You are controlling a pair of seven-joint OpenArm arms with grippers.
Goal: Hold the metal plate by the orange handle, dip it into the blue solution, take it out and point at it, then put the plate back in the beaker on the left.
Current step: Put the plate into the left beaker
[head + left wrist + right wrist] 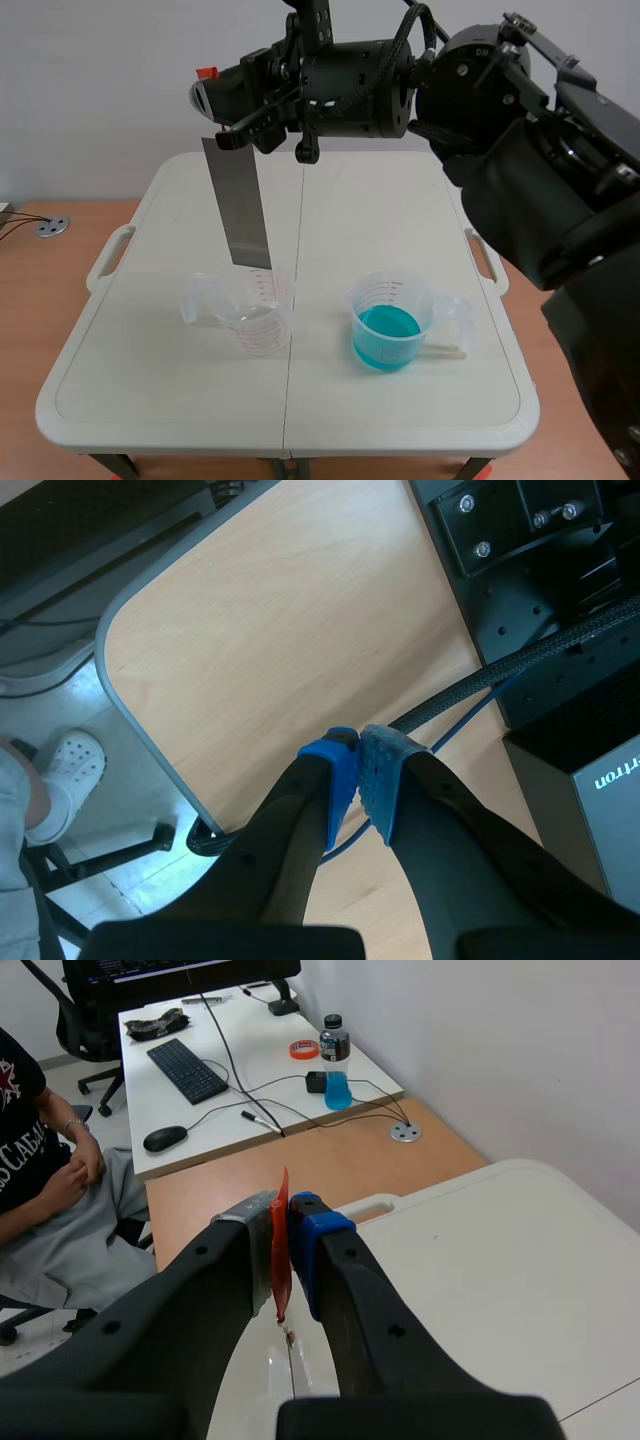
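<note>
**Scene view.** The right arm [520,150] comes in from the right and reaches across the top, past the middle. Its jaws are clamped on the orange handle [207,73] of the metal plate [238,205]. The plate hangs down with a slight tilt, over the empty clear beaker [245,312] on the left of the white bench [150,400]. The plate's lower edge is at about the height of the beaker's far rim, and I cannot tell whether it has entered. The beaker of blue solution [388,322] stands to the right, well apart from the plate. A pale stick [448,350] lies just beside it on its right.

**Left wrist view.** The left jaws are closed on nothing, the blue pad [343,770] pressed against the grey one [380,770]. Under them lie a wooden top [300,620] and a black cable [480,680]. A white shoe [75,760] is on the floor beyond the wooden top's edge.

**Right wrist view.** The right jaws are squeezed on the orange handle [282,1230], seen edge-on between the grey pad [255,1235] and the blue pad [318,1228]. The white bench [500,1260] is below. Ahead, a white desk holds a keyboard [187,1068], a mouse [165,1138] and a bottle of blue liquid [336,1065]. A seated person [40,1160] is beside it.
</note>
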